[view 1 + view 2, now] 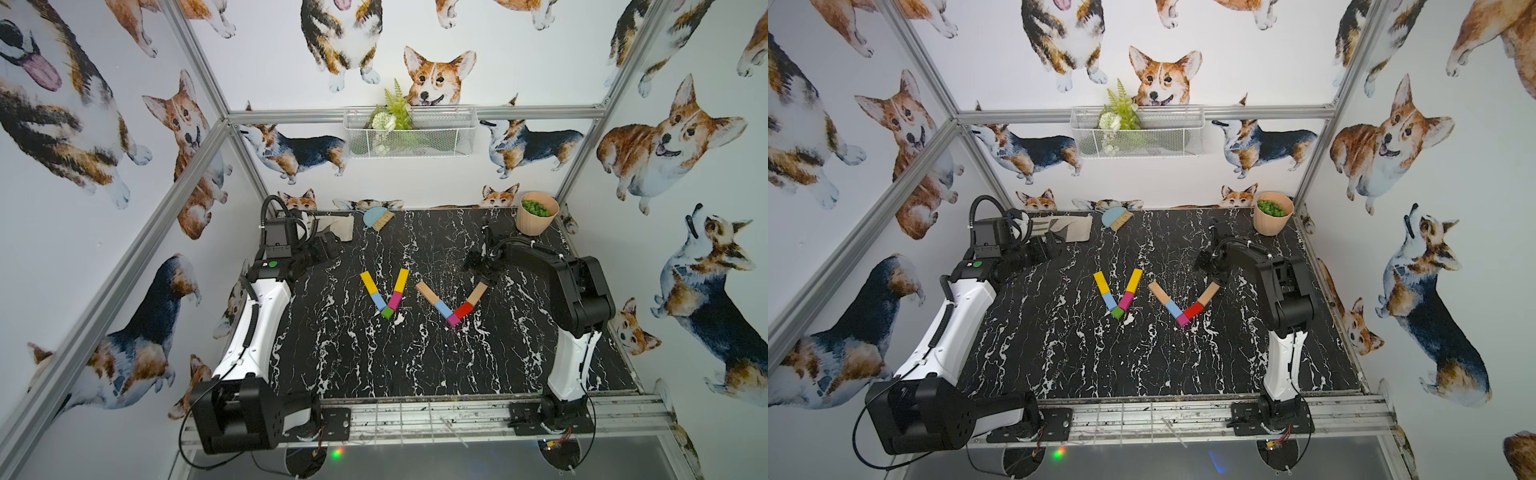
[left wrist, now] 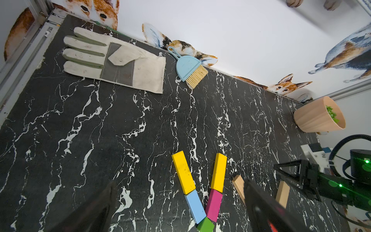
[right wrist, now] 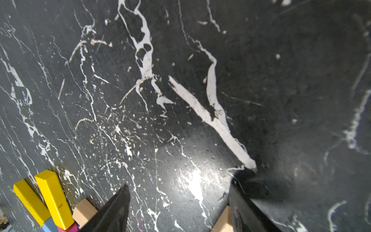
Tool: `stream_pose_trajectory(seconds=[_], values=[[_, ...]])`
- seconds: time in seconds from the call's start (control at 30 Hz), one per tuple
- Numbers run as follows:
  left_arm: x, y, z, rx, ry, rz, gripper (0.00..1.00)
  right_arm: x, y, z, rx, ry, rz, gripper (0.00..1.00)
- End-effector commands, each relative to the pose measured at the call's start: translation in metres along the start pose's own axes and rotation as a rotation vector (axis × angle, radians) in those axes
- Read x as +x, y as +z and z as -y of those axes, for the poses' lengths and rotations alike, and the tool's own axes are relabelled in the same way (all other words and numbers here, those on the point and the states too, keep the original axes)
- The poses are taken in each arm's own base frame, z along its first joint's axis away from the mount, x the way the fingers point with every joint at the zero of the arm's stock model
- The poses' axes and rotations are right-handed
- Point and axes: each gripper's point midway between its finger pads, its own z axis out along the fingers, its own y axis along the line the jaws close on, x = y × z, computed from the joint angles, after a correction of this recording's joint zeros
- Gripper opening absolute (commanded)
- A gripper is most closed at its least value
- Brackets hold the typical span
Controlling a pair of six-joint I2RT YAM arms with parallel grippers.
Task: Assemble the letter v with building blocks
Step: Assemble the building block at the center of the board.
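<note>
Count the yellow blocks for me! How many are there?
2. One yellow block lies end to end with the light blue block, the other yellow block with the magenta block; those two lines meet at the green block. None looks hidden.

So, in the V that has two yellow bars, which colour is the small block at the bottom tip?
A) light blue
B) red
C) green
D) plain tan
C: the green block lies at the tip, where the two sides meet.
</note>
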Motion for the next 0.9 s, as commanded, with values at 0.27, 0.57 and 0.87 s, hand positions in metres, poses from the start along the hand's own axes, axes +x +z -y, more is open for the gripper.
stream_pose_trajectory(seconds=[0.27,0.57,0.87], values=[[-0.005,-0.002,0.002,0.008,0.008,0.017,1.0,0.006,-0.008,0.012,0.054,0.013,0.004,0.79],[-0.005,-0.003,0.002,0.009,0.009,0.02,1.0,0.004,-0.016,0.016,0.069,0.01,0.033,0.8],[-0.006,-0.003,0.0,-0.002,0.008,0.023,1.0,-0.016,-0.086,-0.001,0.016,-0.074,0.237,0.92]])
